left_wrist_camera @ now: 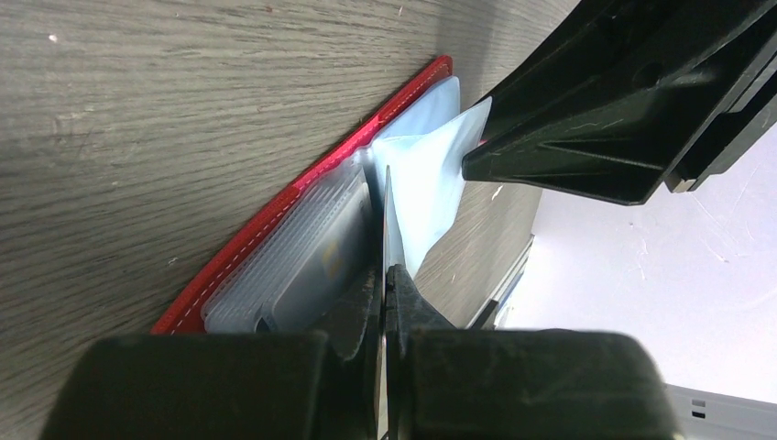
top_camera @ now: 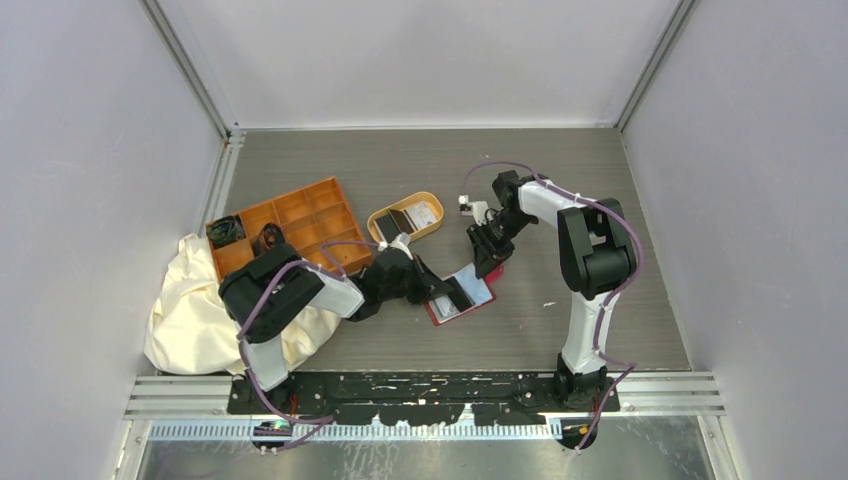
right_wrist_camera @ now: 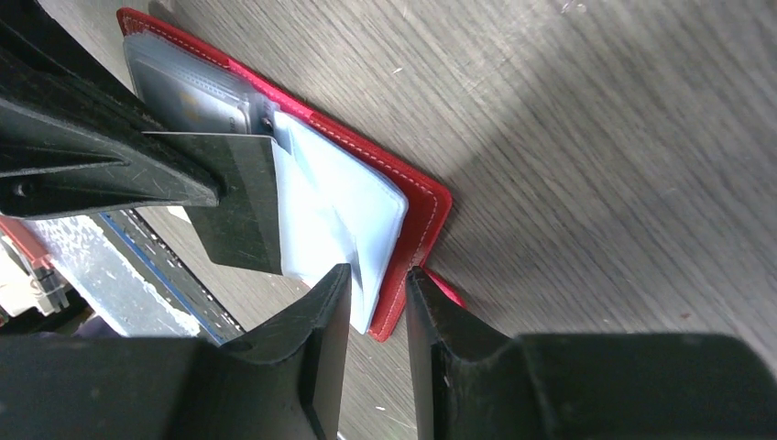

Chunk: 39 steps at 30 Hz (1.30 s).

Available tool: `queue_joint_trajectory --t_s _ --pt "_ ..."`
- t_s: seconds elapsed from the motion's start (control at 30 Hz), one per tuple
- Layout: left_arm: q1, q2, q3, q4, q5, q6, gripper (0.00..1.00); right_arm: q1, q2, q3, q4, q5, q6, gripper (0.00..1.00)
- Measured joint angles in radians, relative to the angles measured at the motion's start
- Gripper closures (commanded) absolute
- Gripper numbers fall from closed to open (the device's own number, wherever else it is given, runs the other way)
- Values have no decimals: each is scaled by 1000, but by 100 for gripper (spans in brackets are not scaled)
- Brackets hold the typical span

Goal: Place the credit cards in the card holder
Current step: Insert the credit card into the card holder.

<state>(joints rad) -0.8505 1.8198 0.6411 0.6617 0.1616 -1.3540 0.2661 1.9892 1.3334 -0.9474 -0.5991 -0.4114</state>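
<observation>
Left jaws: pressing together on a thin black rectangular plastic card, holding it slanted with one long edge meeting the sleeves of the holder. Right jaws: standing part-way apart and straddling one edge of the small red folding card holder, with the corner of a pale blue plastic sleeve and the stitched red cover lying between them. That sleeve is lifting off the stack and bending upward toward the right jaws. The card holder is lying open on the grey wood-grain desk, near the middle, between the two arms. On its other half, flat sleeves are showing a pale card with a small gold patch. Behind the holder, well apart from it, an oval tan dish is holding a dark card and a pale card side by side. Just left of the dish an orange compartment tray is standing, and a crumpled cream cloth is lying at the desk's left edge under the left arm.
</observation>
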Motion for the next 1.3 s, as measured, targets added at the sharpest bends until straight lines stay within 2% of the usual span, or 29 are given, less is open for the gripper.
queue_joint_trajectory --t_s 0.33,0.73,0.93,1.13,1.3 --pt "14 8 -10 42 15 50 100 0 -30 -3 30 15 18 66" --pt "34 80 -18 188 42 53 100 0 -35 -10 42 14 19 66" --pt "38 114 -22 254 53 45 100 0 -93 -38 66 10 21 66" --pt "39 126 -23 275 68 29 100 1 -164 -68 82 -76 -18 66" --pt "40 129 -23 278 75 26 99 51 -312 -195 131 -193 -156 66"
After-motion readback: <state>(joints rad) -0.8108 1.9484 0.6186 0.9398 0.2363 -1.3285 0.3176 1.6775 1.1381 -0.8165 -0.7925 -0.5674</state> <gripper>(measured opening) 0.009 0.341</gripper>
